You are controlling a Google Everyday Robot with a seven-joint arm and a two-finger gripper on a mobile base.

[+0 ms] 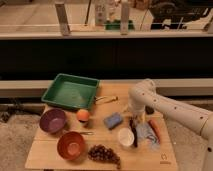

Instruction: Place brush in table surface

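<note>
Now the gripper hangs near the right edge of the table surface, at the far end of the brush beside the white cup; whether it grips cannot be told.

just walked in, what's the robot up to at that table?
The robot's one arm reaches in from the right, with its gripper down low over the right part of the wooden table, between the white cup and the carrot. The slim black brush is right below the gripper, beside a grey cloth. Whether the brush is gripped or released can't be seen. The green tray, two bowls and the grapes sit apart to the left.
</note>
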